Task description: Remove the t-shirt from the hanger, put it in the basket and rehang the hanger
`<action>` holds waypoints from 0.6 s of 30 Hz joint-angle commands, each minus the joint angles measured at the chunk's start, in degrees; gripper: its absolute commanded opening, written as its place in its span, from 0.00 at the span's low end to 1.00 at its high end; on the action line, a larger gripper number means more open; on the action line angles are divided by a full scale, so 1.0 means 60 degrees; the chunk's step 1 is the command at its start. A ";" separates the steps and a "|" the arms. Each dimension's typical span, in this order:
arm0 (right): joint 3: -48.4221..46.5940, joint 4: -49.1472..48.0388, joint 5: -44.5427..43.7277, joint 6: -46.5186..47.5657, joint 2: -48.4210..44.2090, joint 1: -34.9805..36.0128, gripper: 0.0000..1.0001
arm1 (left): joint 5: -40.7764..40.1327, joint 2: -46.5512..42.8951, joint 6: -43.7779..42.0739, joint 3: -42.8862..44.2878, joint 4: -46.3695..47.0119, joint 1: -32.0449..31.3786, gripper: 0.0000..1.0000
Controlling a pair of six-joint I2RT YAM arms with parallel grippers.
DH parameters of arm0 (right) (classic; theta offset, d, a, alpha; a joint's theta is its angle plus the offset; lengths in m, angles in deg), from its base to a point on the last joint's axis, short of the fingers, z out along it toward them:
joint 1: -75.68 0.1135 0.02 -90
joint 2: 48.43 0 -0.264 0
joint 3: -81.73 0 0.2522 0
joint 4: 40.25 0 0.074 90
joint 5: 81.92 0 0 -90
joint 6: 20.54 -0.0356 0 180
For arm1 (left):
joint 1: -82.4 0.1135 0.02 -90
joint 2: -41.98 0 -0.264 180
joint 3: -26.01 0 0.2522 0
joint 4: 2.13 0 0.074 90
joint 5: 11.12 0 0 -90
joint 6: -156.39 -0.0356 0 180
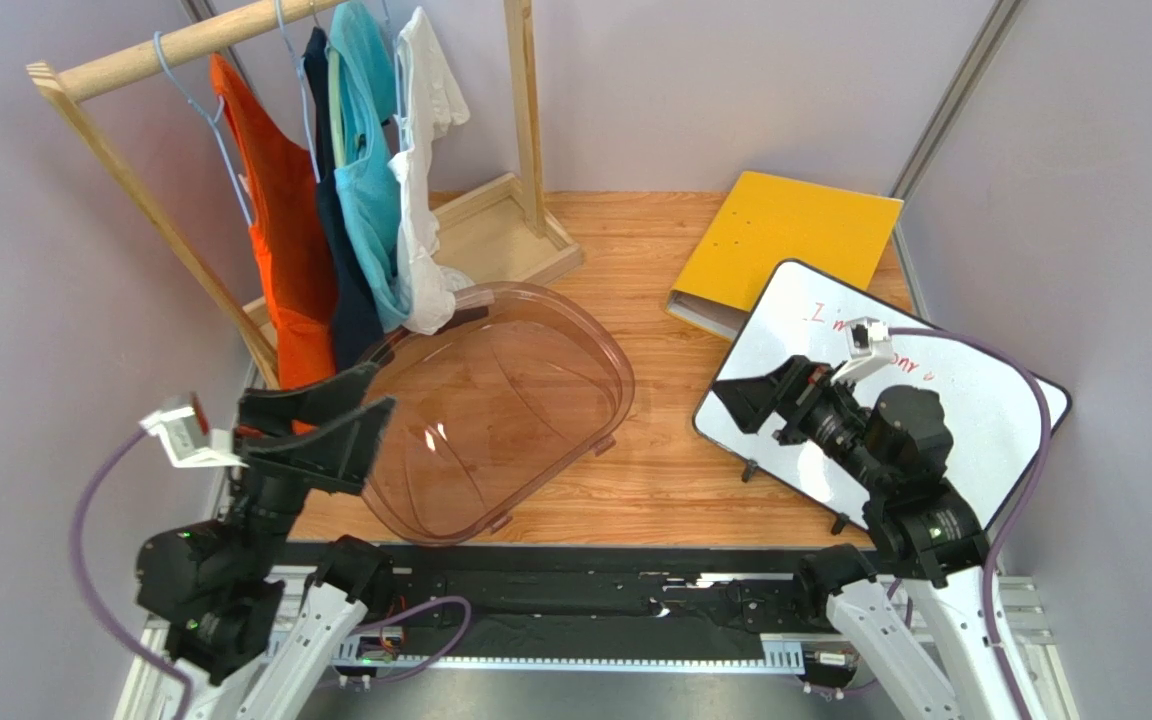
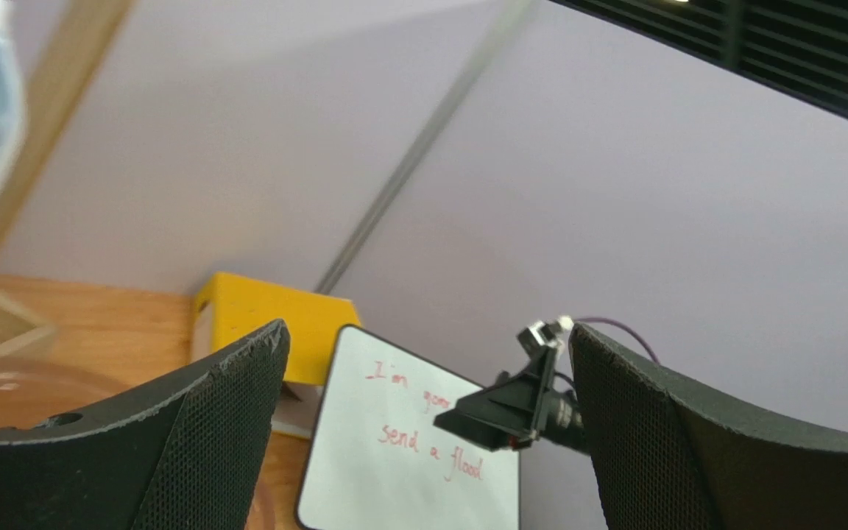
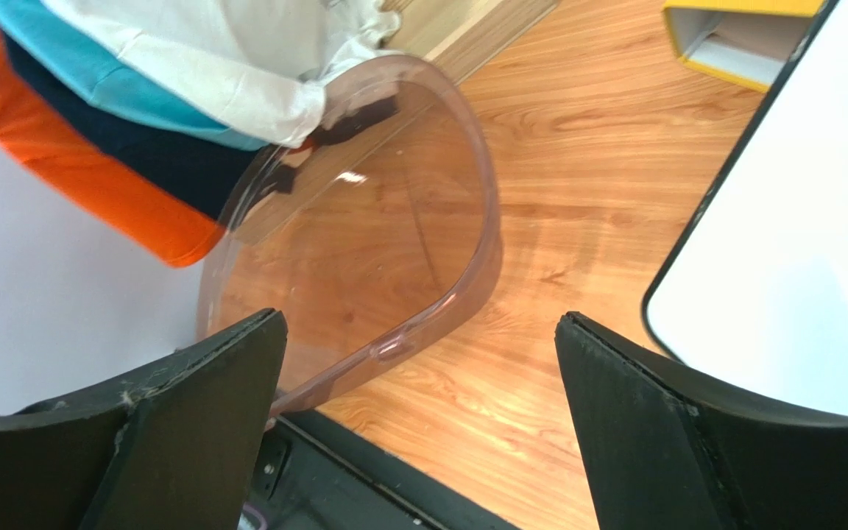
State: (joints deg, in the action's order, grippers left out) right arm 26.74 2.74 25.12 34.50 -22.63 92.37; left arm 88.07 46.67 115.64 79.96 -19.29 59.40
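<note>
Hanging t-shirts (image 1: pixel 285 225), near open left jaws

walls (image 1: pixel 717 90): pale lilac | tabletop (image 1: pixel 657 450): wood grain | corner strip (image 1: pixel 958 90): metal

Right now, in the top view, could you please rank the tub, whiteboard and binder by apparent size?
1. tub and whiteboard: about alike, so unranked; the right arm hides part of the whiteboard.
2. binder: smallest.

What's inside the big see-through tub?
Nothing that shows. Through the clear tub you only see the wooden table underneath. The white t-shirt hangs in front of its far rim, so that corner is hidden.
</note>
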 commanded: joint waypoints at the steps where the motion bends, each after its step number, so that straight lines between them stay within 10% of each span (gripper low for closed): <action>1: -0.0875 0.0125 -0.0587 0.0801 0.1043 -0.0028 1.00 | -0.2544 0.1268 -0.0487 0.1460 -0.5420 0.0055 1.00; 18: -0.8300 -0.0155 -0.1783 0.2297 0.8821 0.2491 1.00 | 0.0488 0.0948 -0.2204 0.1389 -0.6787 0.0055 1.00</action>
State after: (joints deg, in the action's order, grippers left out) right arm -13.02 4.36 19.26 46.39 23.25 103.61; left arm 86.25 55.43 103.21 89.77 -59.88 59.55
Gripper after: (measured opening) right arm 1.000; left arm 0.993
